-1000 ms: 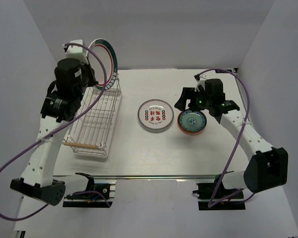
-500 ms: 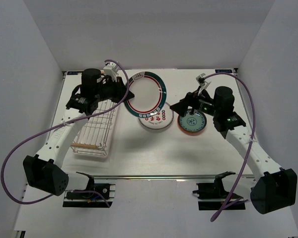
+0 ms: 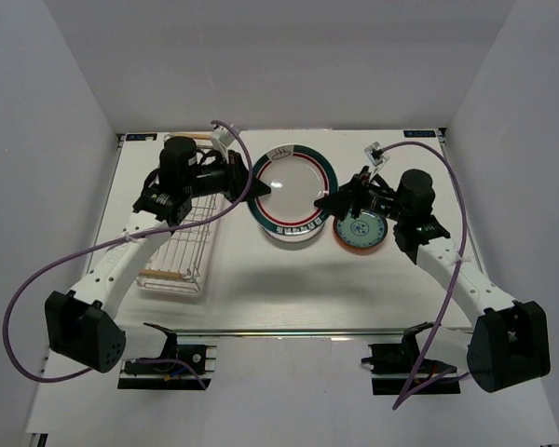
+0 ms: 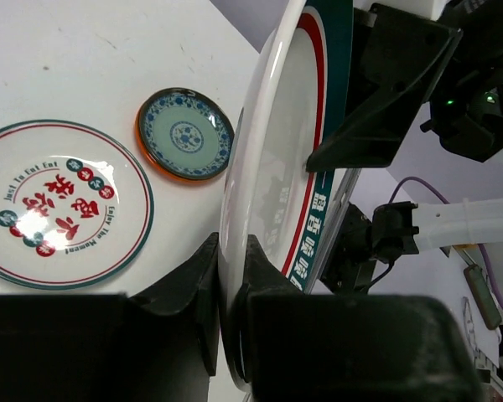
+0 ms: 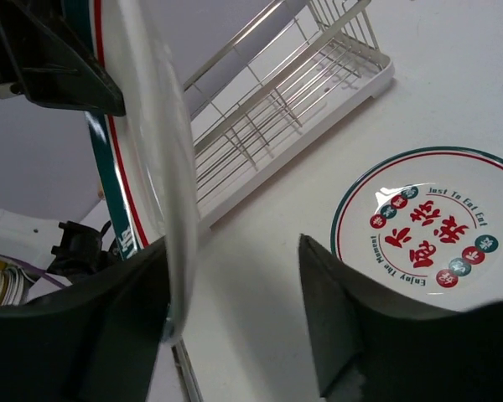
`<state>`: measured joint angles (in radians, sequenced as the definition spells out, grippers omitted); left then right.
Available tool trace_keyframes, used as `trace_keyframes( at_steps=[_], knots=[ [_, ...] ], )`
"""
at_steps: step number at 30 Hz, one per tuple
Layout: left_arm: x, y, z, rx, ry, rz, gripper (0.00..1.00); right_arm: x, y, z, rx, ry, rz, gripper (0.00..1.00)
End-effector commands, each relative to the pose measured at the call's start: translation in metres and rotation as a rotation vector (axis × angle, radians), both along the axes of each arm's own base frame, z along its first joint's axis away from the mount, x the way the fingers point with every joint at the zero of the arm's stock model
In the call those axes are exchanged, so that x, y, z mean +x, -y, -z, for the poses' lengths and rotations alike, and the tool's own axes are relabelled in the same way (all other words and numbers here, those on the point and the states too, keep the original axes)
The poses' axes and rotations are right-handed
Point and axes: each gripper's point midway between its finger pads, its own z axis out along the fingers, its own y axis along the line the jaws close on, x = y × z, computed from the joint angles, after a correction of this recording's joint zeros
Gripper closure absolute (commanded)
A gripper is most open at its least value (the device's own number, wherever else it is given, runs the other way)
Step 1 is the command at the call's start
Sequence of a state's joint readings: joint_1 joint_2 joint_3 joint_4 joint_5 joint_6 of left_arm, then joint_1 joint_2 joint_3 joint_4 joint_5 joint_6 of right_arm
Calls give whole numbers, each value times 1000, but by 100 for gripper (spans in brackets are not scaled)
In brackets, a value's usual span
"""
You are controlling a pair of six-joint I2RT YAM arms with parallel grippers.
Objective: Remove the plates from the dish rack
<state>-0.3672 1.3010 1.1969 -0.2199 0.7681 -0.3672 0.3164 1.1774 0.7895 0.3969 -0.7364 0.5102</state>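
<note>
My left gripper is shut on the rim of a large white plate with a green-red rim. It holds the plate roughly flat in the air over the table's middle. My right gripper is open at the plate's opposite rim. That rim lies against its left finger, and the other finger stands apart. The dish rack stands at the left and looks empty. On the table lie a white plate with red-green motifs and a blue-green patterned plate.
An orange rim shows under the blue-green plate, as of another dish beneath it. White walls close in the table on the left, right and back. Purple cables loop from both arms over the table sides.
My left arm has swung the green-red rimmed plate from above the rack's far end rightward to the table's middle. The right gripper has come left onto the plate's rim, jaws slightly narrower.
</note>
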Motion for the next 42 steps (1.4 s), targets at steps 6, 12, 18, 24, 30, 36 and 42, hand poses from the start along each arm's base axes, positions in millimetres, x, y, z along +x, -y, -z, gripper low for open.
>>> trace_keyframes(
  at_steps=[6,12,18,24,30,36,42],
  knots=[
    [2,13,4,-20,5,28,100,-2,1,-11,57,1,17,74],
    [13,7,9,6,-12,-52,76,5,8,-7,40,-33,97,100],
    [34,-7,13,82,-21,-190,2,19,21,0,-7,-74,218,100],
    [81,-122,-6,296,-35,-917,2,42,40,31,-131,-203,381,100],
    [54,-173,5,364,-45,-1129,2,56,42,80,-245,-373,418,100],
    [31,-188,13,334,-63,-1190,2,75,33,102,-242,-442,428,100],
    [26,-189,20,319,-59,-1187,2,95,19,121,-207,-520,427,100]
  ],
)
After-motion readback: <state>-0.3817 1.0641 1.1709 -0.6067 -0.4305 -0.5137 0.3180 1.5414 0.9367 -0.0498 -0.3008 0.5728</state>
